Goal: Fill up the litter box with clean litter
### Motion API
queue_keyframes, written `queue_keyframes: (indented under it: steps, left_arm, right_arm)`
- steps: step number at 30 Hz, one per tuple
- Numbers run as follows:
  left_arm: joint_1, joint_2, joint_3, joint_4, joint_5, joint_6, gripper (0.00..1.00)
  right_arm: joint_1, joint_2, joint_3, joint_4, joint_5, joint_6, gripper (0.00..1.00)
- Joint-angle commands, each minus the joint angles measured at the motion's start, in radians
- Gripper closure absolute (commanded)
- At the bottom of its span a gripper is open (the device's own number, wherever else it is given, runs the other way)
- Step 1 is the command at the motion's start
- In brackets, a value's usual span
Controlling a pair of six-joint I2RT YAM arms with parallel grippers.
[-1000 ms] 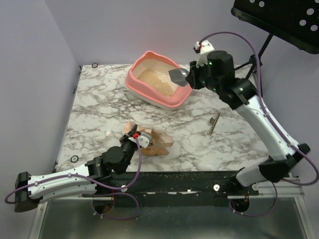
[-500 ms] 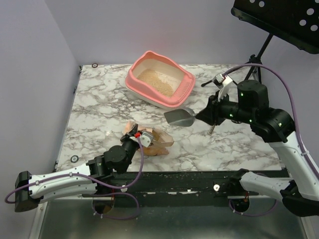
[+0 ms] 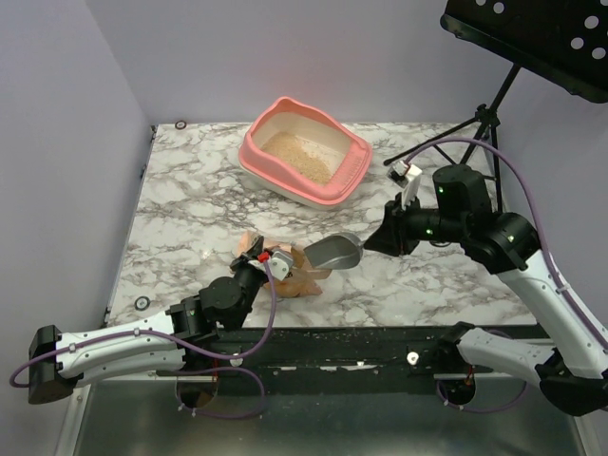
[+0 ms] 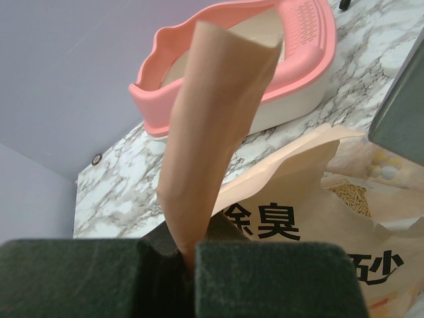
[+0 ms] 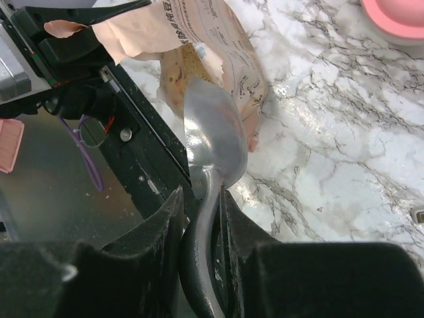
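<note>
The marble table carries the pink litter box at its far middle, with clean litter covering part of its floor. Near the arms lies an open tan paper bag. The left gripper is clamped tight on one of its flaps. The right gripper pinches the handle of a grey scoop, whose bowl is at the bag's mouth.

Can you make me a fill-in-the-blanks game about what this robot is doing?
The right end effector grips the metal scoop by its ____. The left end effector pinches a flap of the paper ____. The litter box has a ____ rim.
Missing words: handle, bag, pink.
</note>
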Motion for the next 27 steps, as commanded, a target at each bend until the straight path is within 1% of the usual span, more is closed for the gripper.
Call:
queue_keyframes:
  steps: [1, 9, 15, 18, 27]
  left_arm:
    - [0.005, -0.006, 0.049, 0.082, 0.006, 0.000, 1.00]
    - [0.006, -0.008, 0.049, 0.083, 0.008, 0.000, 1.00]
    - [0.005, 0.003, 0.052, 0.082, 0.028, -0.020, 1.00]
    - [0.006, 0.026, 0.057, 0.068, 0.049, -0.047, 1.00]
    - [0.005, 0.046, 0.064, 0.050, 0.082, -0.084, 1.00]
  right_arm:
    - [0.013, 0.025, -0.015, 0.114, -0.065, 0.011, 0.99]
    - [0.042, 0.078, -0.046, 0.152, -0.085, 0.003, 0.99]
    - [0.089, 0.136, -0.107, 0.215, -0.044, 0.034, 0.99]
    - [0.103, 0.192, -0.124, 0.264, -0.033, 0.078, 0.99]
    - [0.105, 0.332, -0.193, 0.414, 0.139, 0.281, 0.99]
